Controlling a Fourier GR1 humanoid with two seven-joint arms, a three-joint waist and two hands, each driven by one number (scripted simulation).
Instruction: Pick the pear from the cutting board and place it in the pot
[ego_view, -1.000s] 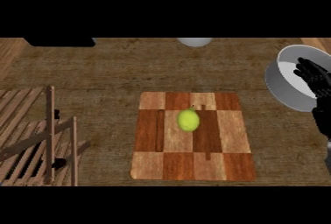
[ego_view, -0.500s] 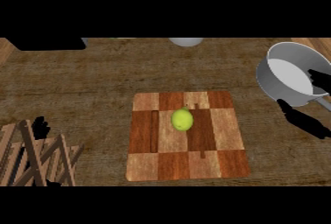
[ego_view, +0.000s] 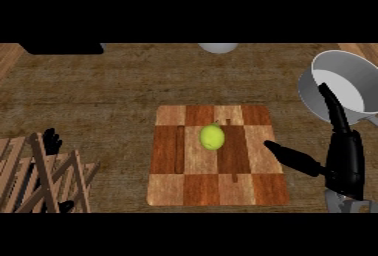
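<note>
At frame right, the right hand (ego_view: 345, 160) is hovering spread open; the pear (ego_view: 212, 137) looks light, firm and slick, so grasping its middle seems best.

Pear (ego_view: 212, 137) sits mid cutting board (ego_view: 244, 185) on the bench; right robot hand (ego_view: 345, 160) hovers at the board's right edge, fingers spread, pot (ego_view: 319, 97) just beyond.
</note>
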